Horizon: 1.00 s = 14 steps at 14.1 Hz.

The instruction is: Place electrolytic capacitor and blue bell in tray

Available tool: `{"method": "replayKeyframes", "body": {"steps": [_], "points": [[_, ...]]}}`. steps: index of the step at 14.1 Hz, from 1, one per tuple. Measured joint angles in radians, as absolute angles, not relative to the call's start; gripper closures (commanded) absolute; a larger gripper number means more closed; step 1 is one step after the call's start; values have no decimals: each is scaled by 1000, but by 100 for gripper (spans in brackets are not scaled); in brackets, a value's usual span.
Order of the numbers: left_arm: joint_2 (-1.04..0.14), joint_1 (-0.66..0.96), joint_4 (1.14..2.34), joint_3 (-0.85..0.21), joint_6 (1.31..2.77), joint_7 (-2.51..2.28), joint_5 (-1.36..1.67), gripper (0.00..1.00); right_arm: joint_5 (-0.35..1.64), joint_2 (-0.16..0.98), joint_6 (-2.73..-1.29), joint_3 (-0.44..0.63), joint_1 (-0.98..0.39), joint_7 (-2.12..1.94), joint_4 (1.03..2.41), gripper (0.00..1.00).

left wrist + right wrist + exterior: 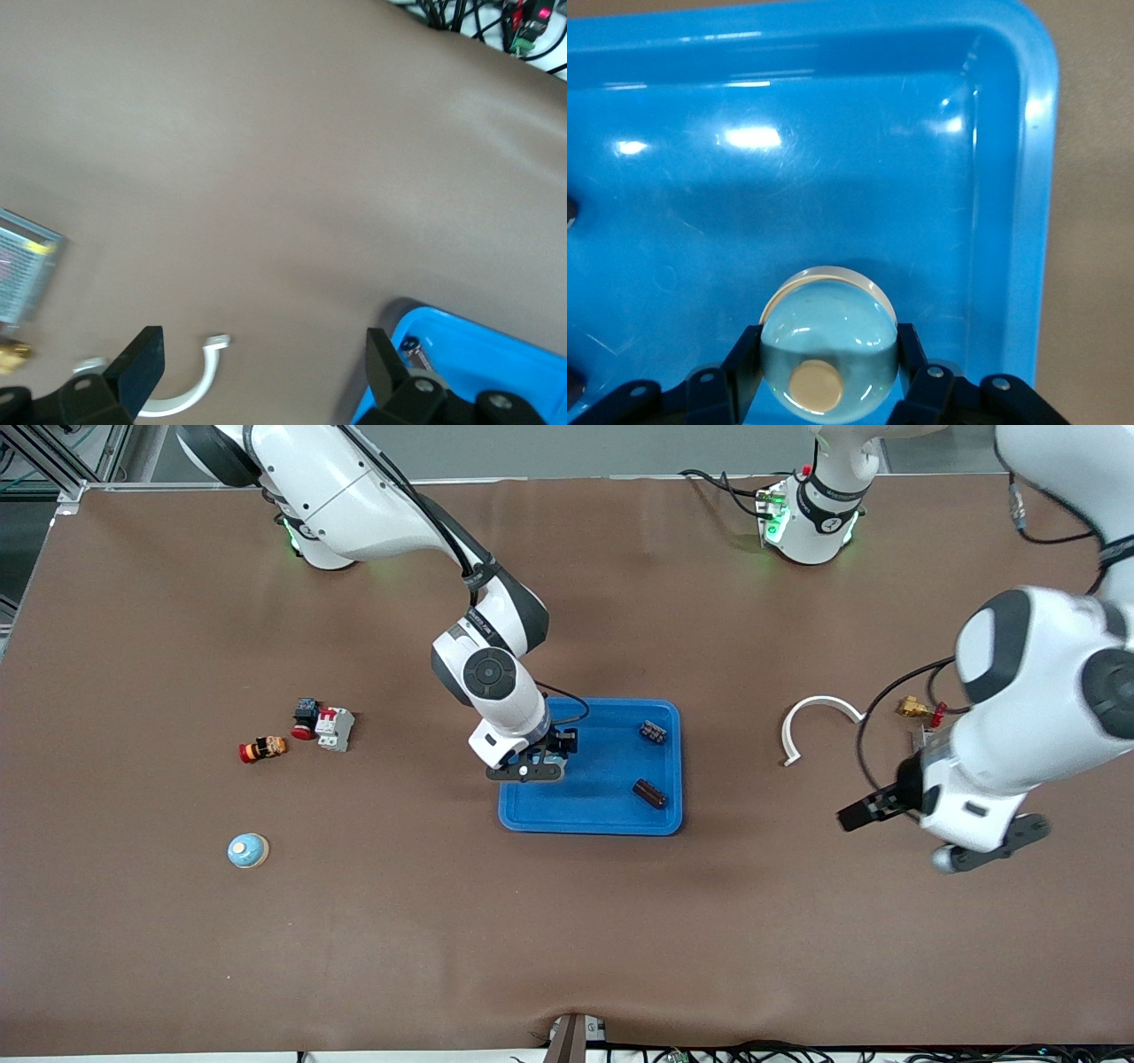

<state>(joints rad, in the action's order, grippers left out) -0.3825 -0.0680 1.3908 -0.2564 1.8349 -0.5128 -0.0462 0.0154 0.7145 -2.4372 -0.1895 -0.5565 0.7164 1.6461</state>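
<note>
Fingers of the right hand [828, 390] gripped a blue bell [829, 347] over the tray [611, 815]; the left hand [261, 376] moved quickly, wide open over the counter [567, 939].

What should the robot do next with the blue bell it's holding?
Probably open the right gripper and let go. It grips the blue bell just above the tray floor, with two capacitors already inside.

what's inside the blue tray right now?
Two dark capacitors lie in the tray. The right gripper holds a blue bell over its floor. In the front view that gripper hides the bell and the floor beneath it.
</note>
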Motion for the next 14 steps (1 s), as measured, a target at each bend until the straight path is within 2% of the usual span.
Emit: {"method": "replayKeyframes", "body": {"steps": [6, 8, 11, 14], "points": [[-215, -176, 1391, -253, 1682, -398, -46, 0, 15, 714, -2448, -189, -574, 718, 1666, 54], [-162, -119, 1396, -201, 1618, -336, -46, 0, 15, 714, -2456, -189, -578, 724, 1668, 54], [-88, -2, 1419, -65, 1538, -204, -46, 0, 15, 714, -2464, -189, -584, 729, 1669, 54], [-8, 27, 1508, -30, 1521, -183, -46, 0, 15, 714, -2471, -189, -588, 730, 1670, 54]]}}
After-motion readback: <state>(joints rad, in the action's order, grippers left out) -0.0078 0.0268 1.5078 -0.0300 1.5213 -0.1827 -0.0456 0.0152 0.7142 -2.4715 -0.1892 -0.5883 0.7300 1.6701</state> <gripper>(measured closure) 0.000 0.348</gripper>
